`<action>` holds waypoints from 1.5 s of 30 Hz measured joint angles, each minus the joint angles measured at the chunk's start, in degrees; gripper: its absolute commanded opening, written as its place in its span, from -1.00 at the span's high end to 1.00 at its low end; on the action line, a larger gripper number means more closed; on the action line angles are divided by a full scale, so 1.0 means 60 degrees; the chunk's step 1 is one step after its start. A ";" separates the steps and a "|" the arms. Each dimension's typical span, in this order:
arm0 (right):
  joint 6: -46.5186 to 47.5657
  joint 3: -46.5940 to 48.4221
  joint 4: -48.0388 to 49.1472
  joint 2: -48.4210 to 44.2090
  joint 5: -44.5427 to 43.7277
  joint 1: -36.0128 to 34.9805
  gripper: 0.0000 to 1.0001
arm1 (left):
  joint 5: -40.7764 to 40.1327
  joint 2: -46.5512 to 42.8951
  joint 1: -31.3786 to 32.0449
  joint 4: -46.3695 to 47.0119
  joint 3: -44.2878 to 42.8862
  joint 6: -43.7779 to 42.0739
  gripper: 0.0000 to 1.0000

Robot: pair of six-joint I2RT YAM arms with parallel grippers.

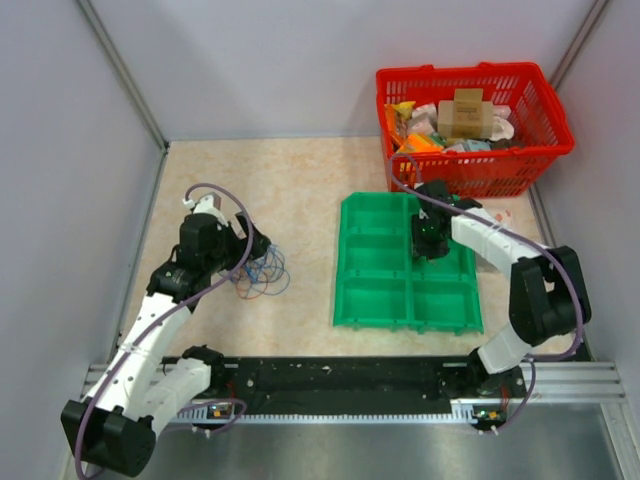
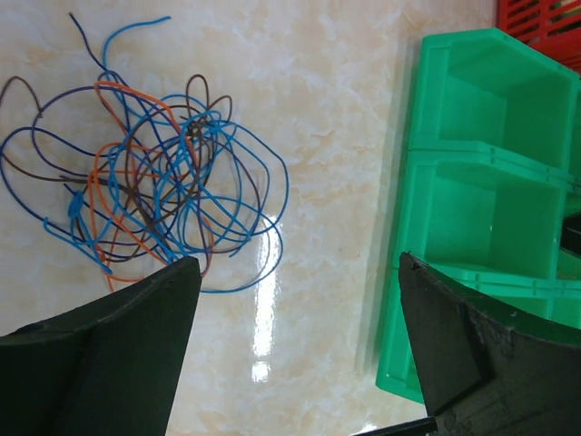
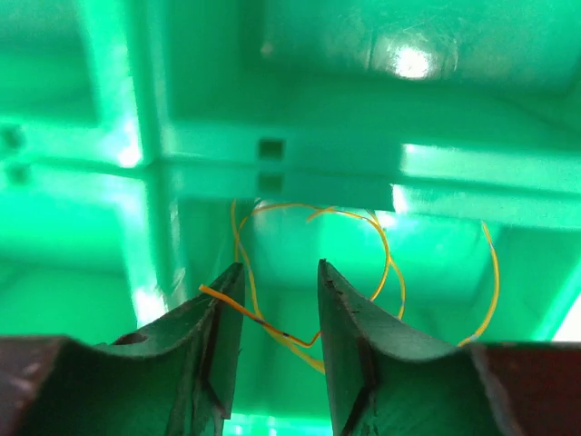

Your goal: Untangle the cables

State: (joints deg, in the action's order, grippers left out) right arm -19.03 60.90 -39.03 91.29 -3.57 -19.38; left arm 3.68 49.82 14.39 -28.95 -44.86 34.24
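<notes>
The cables [image 1: 262, 275] lie as a loose tangle of blue, orange-red and dark wires on the marbled tabletop, left of the green tray [image 1: 340, 300]. In the left wrist view the cables [image 2: 154, 173] spread at upper left, just beyond my left finger. My left gripper [image 1: 250, 245] [image 2: 298, 259] hangs wide open above the edge of the tangle, holding nothing. My right gripper [image 1: 432, 245] [image 3: 280, 268] reaches down into a compartment of the green tray [image 3: 300, 173]. Its jaws stand a little apart. A thin orange-yellow wire [image 3: 381, 236] loops in that compartment, and one end crosses the gap between the fingers.
A red basket [image 1: 470, 172] full of packets and boxes stands at the back right, behind the tray. The tray's edge [image 2: 490, 154] lies close to the right of my left gripper. Grey walls enclose the table, and a black rail [image 1: 340, 375] runs along the front.
</notes>
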 measured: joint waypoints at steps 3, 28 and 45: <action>0.0138 0.0259 -0.0506 -0.0568 -0.0240 -0.0291 -0.01 | -0.0572 0.0073 0.0000 -0.0171 -0.0040 -0.0098 -0.92; 0.0597 0.1147 -0.0528 -0.1555 -0.0973 0.0382 0.30 | -0.2011 -0.0430 -0.0084 -0.0954 -0.0361 0.0321 -0.78; 0.1195 0.0758 0.1315 -0.0310 -0.0597 0.0178 1.00 | -0.1115 -0.0430 -0.0084 -0.0659 -0.0204 0.0310 -0.89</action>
State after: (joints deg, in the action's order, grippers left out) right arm -11.86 65.45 -31.14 89.43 -7.16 -18.31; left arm -3.01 47.24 13.89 -32.91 -46.09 36.10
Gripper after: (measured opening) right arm 0.035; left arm 0.941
